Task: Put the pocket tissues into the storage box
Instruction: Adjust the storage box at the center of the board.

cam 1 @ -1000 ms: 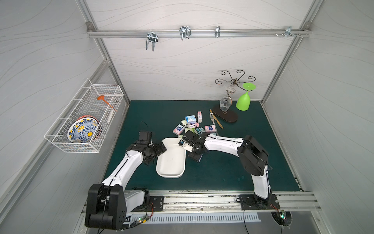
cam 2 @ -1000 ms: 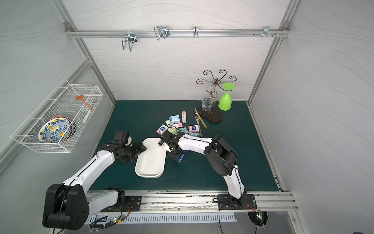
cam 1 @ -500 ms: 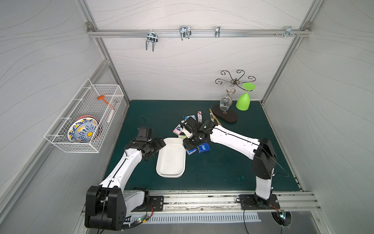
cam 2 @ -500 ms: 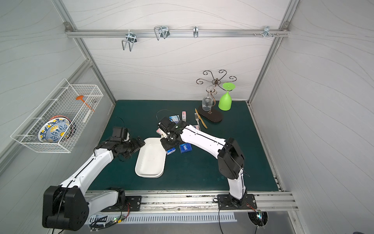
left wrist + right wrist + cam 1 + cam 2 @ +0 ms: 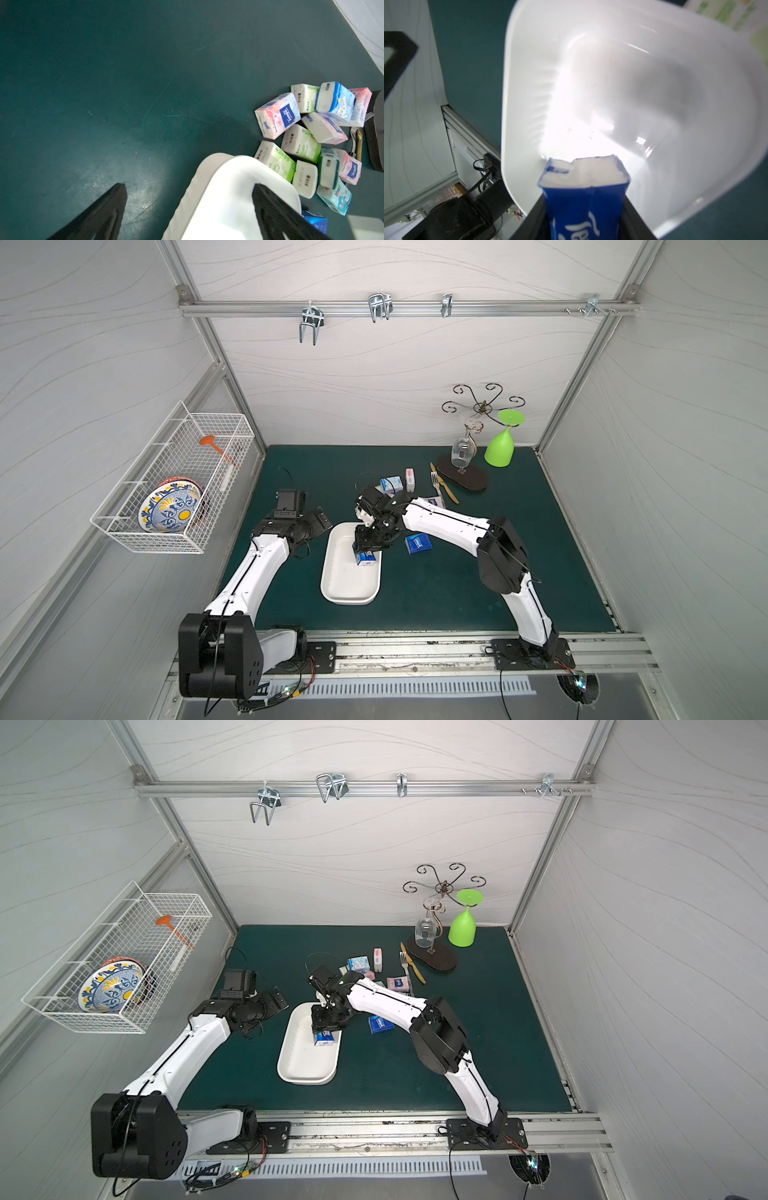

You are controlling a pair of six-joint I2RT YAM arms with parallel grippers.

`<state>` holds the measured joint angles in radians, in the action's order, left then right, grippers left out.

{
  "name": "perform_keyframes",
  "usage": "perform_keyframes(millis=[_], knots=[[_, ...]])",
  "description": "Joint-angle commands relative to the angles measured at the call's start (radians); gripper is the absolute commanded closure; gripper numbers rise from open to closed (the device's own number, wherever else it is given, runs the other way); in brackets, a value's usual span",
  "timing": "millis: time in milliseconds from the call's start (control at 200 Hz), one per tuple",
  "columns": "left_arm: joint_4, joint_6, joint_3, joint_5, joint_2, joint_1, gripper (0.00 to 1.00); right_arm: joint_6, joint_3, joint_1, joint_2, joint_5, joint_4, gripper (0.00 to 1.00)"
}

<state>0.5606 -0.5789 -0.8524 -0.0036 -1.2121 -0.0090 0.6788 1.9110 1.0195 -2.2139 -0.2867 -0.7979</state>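
Two grippers meet at the storage box [image 5: 350,598] on the green mat [image 5: 498,572]. Leftmost, the left gripper [image 5: 189,187] is released, fingers [image 5: 104,214] spread wide at the box's far corner, grasping nothing. The right gripper [image 5: 365,548] is clenched on a dark blue pack [image 5: 584,199], held end-down over the box's far right side. Right of the box, a loose blue pack [image 5: 418,543] lies flat on the mat. Other pocket tissues [image 5: 301,143] cluster just beyond the box's far end.

Bright overall, glare inside storage box [image 5: 654,62]
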Motion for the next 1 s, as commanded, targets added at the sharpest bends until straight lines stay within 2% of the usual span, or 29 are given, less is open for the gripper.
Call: perform_keyframes(millis=[0, 125, 295, 455, 780, 996], knots=[[-0.035, 0.019, -0.007, -0.006, 0.000, 0.007, 0.01, 0.066, 0.055, -0.005, -0.046, -0.033, -0.047, 0.55], [-0.025, 0.017, -0.002, 0.012, 0.005, 0.007, 0.01, 0.081, 0.070, -0.014, -0.067, 0.025, -0.109, 0.55], [-0.004, 0.001, 0.012, 0.074, 0.014, 0.007, 0.01, 0.080, -0.001, -0.030, -0.008, 0.127, -0.121, 0.54], [0.007, -0.027, 0.044, 0.148, 0.022, 0.007, 0.02, 0.008, -0.021, -0.048, 0.011, 0.190, -0.181, 0.52], [0.027, -0.083, 0.084, 0.267, 0.026, -0.016, 0.02, -0.097, 0.027, -0.047, 0.000, 0.418, -0.242, 0.49], [0.021, -0.113, 0.124, 0.292, 0.031, -0.043, 0.02, -0.136, 0.026, -0.039, -0.036, 0.550, -0.219, 0.48]])
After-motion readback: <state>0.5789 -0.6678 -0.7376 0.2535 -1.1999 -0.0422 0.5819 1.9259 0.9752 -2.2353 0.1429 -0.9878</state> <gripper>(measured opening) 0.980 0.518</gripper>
